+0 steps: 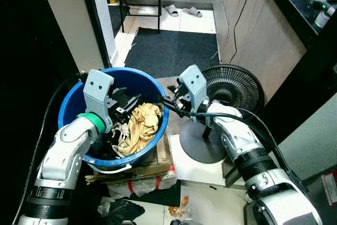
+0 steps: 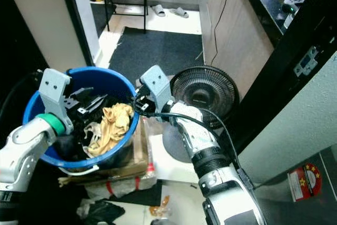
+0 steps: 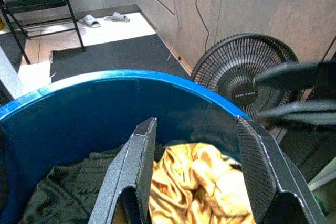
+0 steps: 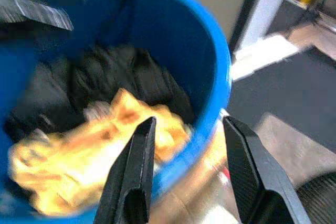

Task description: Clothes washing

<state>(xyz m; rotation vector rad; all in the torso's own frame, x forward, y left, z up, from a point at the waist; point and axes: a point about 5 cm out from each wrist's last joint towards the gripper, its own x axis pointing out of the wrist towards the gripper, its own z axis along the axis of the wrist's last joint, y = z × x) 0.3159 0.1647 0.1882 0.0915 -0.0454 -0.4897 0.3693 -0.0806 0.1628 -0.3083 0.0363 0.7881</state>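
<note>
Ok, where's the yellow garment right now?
The yellow garment lies in the blue bucket, toward its right side on top of dark clothes, between the left tool and right tool.

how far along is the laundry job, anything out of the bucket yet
Nothing looks done: the yellow garment and dark clothes lie in the blue bucket. In hand: the left gripper hangs open over the yellow garment, and the right gripper, jaws open, sits at the bucket's rim. Left: grasping, lifting out and washing everything.
</note>
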